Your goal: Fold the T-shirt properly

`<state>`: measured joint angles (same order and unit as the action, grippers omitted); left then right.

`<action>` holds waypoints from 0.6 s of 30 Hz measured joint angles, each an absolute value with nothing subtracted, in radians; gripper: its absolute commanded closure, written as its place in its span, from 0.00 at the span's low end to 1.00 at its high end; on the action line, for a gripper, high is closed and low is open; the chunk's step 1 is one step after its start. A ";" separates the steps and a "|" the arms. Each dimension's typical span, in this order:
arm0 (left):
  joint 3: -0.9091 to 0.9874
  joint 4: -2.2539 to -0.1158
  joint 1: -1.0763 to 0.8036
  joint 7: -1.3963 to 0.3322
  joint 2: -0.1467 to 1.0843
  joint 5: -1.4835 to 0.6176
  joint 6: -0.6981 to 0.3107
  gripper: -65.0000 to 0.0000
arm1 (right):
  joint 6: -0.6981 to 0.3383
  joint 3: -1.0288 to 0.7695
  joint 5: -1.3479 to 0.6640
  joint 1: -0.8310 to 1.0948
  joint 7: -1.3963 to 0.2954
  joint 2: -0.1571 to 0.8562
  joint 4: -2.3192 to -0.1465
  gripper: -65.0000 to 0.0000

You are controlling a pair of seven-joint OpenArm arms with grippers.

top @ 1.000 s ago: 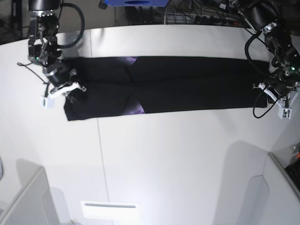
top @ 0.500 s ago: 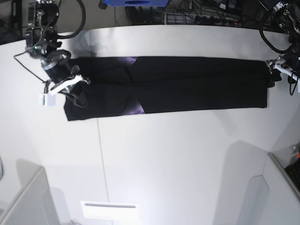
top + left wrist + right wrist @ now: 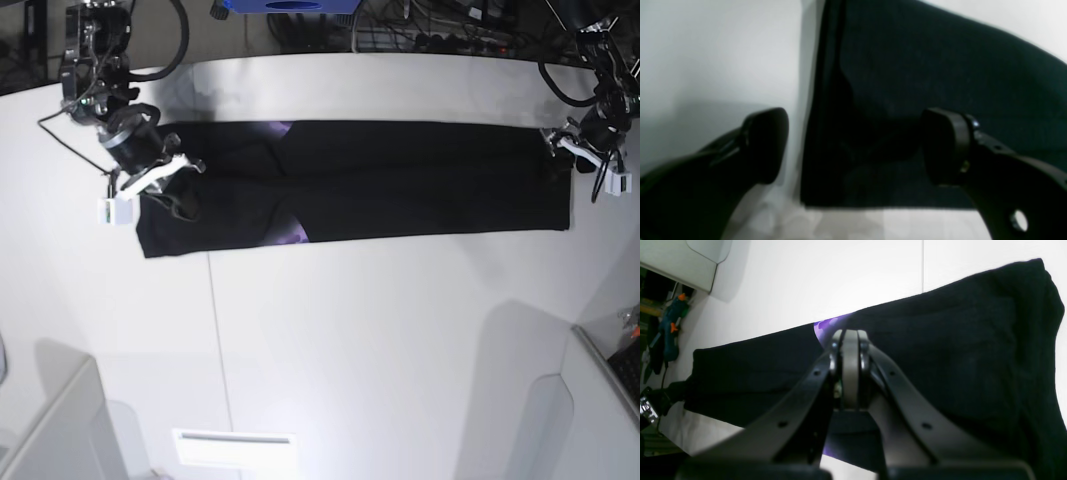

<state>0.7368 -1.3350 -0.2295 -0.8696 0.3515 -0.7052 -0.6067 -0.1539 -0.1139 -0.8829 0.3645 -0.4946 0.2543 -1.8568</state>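
T-shirt: long band across tabletop | left gripper: fingers spread astride end hem, likely for re-grasp | right gripper: fingers pressed together, cloth beneath, grip unclear.

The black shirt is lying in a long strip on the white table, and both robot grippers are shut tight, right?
Not quite. Only the right gripper is shut; the left gripper is open, its fingers wide apart over the shirt's end, as the left wrist view shows. The shirt does lie in a long strip on the white table.
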 measured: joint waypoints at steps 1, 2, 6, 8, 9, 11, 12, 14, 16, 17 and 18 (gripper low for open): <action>0.729 -1.324 -0.221 -0.856 0.353 -0.706 -0.606 0.09 | -0.154 -0.114 -0.883 0.364 -0.494 0.254 -1.857 1.00; 0.727 -1.312 -0.215 -0.850 0.353 -0.707 -0.606 0.09 | -0.154 -0.114 -0.883 0.363 -0.494 0.254 -1.857 1.00; 0.726 -1.271 -0.205 -0.824 0.355 -0.727 -0.607 0.25 | -0.154 -0.114 -0.883 0.364 -0.494 0.254 -1.857 1.00; 0.728 -1.258 -0.202 -0.826 0.355 -0.730 -0.607 0.44 | -0.154 -0.114 -0.883 0.364 -0.494 0.254 -1.857 1.00; 0.728 -1.248 -0.197 -0.826 0.355 -0.727 -0.607 0.53 | -0.154 -0.114 -0.883 0.364 -0.494 0.254 -1.857 1.00; 0.728 -1.214 -0.182 -0.824 0.355 -0.734 -0.607 0.73 | -0.154 -0.114 -0.883 0.364 -0.495 0.255 -1.857 1.00; 0.727 -1.203 -0.179 -0.822 0.355 -0.738 -0.607 0.82 | -0.154 -0.114 -0.883 0.364 -0.494 0.255 -1.857 1.00; 0.727 -1.193 -0.178 -0.823 0.355 -0.743 -0.611 1.00 | -0.154 -0.114 -0.883 0.364 -0.495 0.254 -1.857 1.00; 0.727 -1.191 -0.177 -0.823 0.355 -0.743 -0.611 1.00 | -0.154 -0.114 -0.883 0.364 -0.494 0.254 -1.857 1.00; 0.727 -1.191 -0.176 -0.823 0.355 -0.743 -0.611 1.00 | -0.154 -0.114 -0.883 0.364 -0.494 0.254 -1.857 1.00; 0.728 -1.192 -0.175 -0.826 0.355 -0.743 -0.611 1.00 | -0.154 -0.114 -0.883 0.365 -0.494 0.254 -1.857 1.00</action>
<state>0.7277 -1.1915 -0.1753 -0.8257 0.3550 -0.7425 -0.6113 -0.1539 -0.1139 -0.8829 0.3653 -0.4942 0.2543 -1.8568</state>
